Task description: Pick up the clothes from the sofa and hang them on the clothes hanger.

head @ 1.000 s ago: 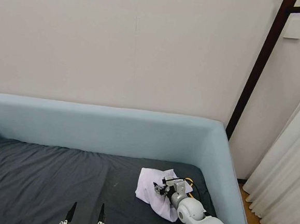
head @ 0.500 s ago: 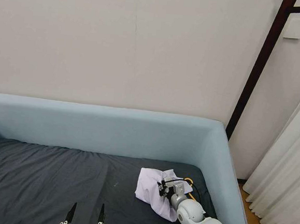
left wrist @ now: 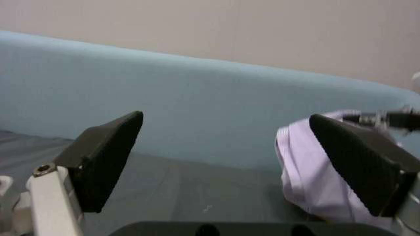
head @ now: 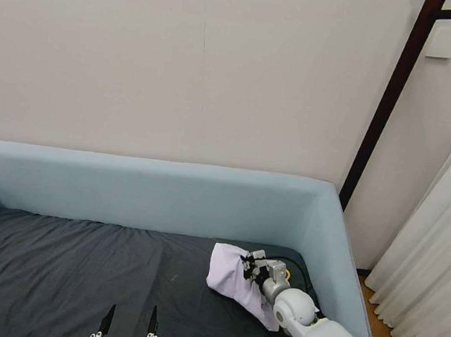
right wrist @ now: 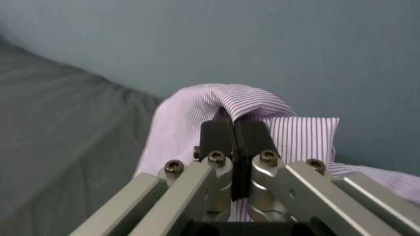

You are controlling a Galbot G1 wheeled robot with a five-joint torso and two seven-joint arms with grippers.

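A pale lilac striped shirt [head: 229,274] lies bunched at the right end of the sofa's dark seat [head: 61,269], close to the light blue armrest. My right gripper [head: 247,267] is shut on a fold of the shirt [right wrist: 262,128], its black pads [right wrist: 217,135] pressed together with the cloth pinched between them and lifted slightly. My left gripper [head: 127,326] is held open high above the seat, well to the left of the shirt [left wrist: 308,172], with nothing between its fingers [left wrist: 105,152].
The light blue sofa back [head: 153,194] runs behind the seat, with the armrest [head: 332,255] on the right. A plain wall stands behind. A dark door frame [head: 387,103] and white curtain [head: 437,263] are to the right of the sofa.
My right gripper has closed on the shirt and pulled it a little up and toward the sofa back; the cloth has stretched out. The left gripper has stayed put.
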